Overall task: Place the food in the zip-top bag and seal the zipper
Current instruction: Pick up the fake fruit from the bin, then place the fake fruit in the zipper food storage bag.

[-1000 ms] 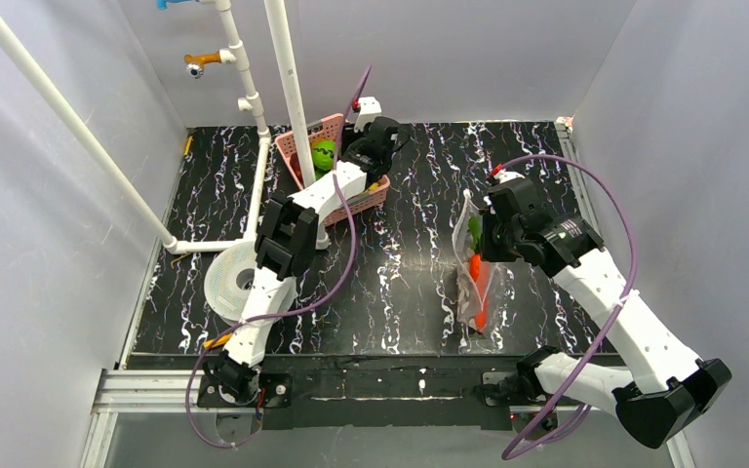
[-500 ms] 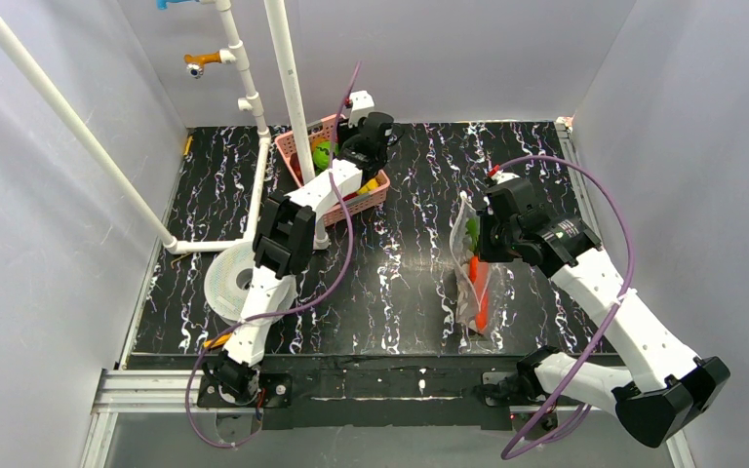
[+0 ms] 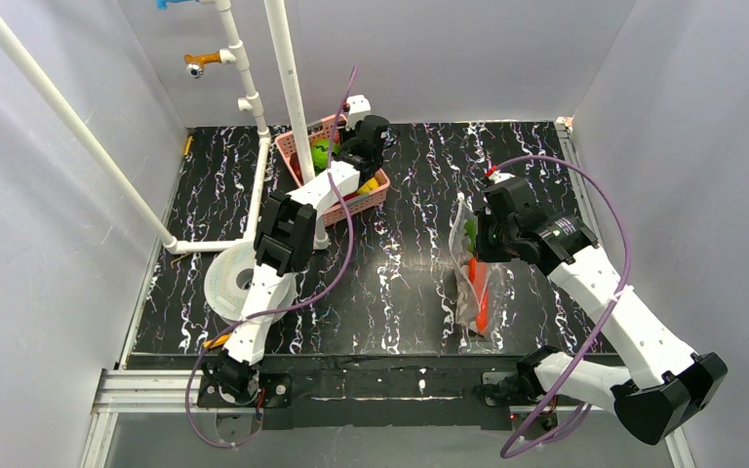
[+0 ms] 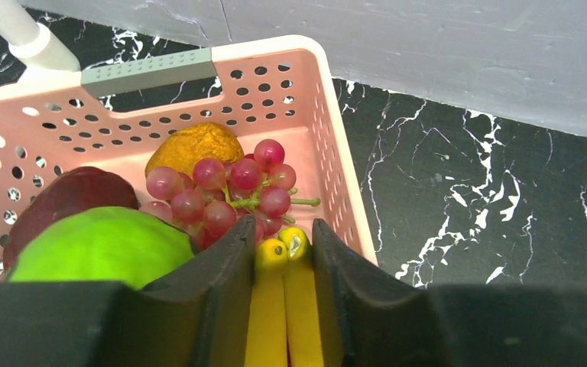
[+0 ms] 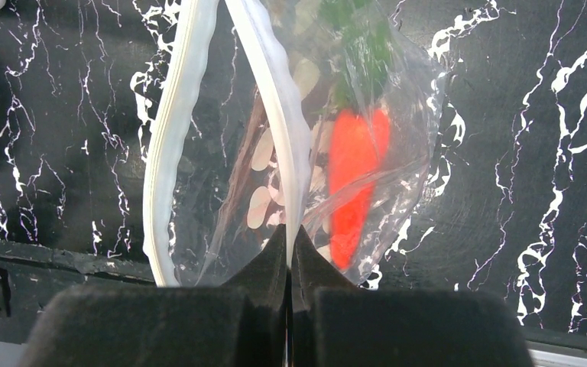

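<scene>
My left gripper (image 4: 283,229) is down in the pink basket (image 4: 275,61), its jaws shut on a yellow banana (image 4: 284,306). Around it lie red grapes (image 4: 229,191), a green fruit (image 4: 99,248), an orange-brown fruit (image 4: 192,145) and a dark red piece (image 4: 69,200). In the top view the left gripper (image 3: 361,156) sits over the basket (image 3: 297,141). My right gripper (image 5: 290,233) is shut on one strip of the zipper (image 5: 275,115), holding the zip-top bag (image 5: 397,115) up with its mouth open. An orange-red carrot (image 5: 355,176) with green leaves lies inside the bag (image 3: 468,292).
A white pipe frame (image 3: 288,88) stands just left of the basket, with one pipe (image 4: 15,23) touching its corner. A white disc (image 3: 229,278) lies beside the left arm. Grey walls enclose the black marbled table (image 3: 400,273).
My left gripper moved a little further over the basket and its jaws narrowed onto the banana. The right gripper kept its hold on the bag, almost still.
</scene>
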Controlling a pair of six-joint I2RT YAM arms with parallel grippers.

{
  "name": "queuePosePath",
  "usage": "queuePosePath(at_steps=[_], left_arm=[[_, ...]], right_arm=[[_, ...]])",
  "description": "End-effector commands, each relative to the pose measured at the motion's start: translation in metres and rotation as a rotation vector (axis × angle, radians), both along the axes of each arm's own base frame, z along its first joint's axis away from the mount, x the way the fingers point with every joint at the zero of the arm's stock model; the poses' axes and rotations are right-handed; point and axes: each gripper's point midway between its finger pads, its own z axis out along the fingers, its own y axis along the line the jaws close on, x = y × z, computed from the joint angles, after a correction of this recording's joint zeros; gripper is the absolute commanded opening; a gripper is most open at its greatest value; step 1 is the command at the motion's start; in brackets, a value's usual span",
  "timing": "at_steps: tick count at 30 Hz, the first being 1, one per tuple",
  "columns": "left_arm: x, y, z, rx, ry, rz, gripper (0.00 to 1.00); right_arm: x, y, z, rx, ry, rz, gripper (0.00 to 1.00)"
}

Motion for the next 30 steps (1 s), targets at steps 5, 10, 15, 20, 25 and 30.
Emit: queuePosePath(at_steps=[5,10,15,20,25,30], left_arm=[[-0.003,0.005,0.053,-0.002,-0.099,-0.019,0.08],[-0.011,0.003,0.102,-0.028,-0.170,-0.071,0.00],[-0.023,-0.011,0.157,-0.101,-0.225,-0.192,0.00],[-0.055,-0.035,0.195,-0.222,-0.186,-0.358,0.00],[-0.122,-0.058,0.230,-0.435,-0.092,-0.545,0.00],[-0.208,-0.095,0.271,-0.760,-0.008,-0.835,0.00]], right_arm=[[0.009,0.009,0.014,0.041,-0.043,0.015,0.01],[0.012,0.011,0.015,0.047,-0.044,0.016,0.01],[0.016,0.013,0.021,0.054,-0.060,0.014,0.01],[0.021,0.016,0.030,0.067,-0.085,0.013,0.01],[0.028,0.017,0.038,0.073,-0.117,0.002,0.01],[0.034,0.029,0.048,0.129,-0.132,0.013,0.01]])
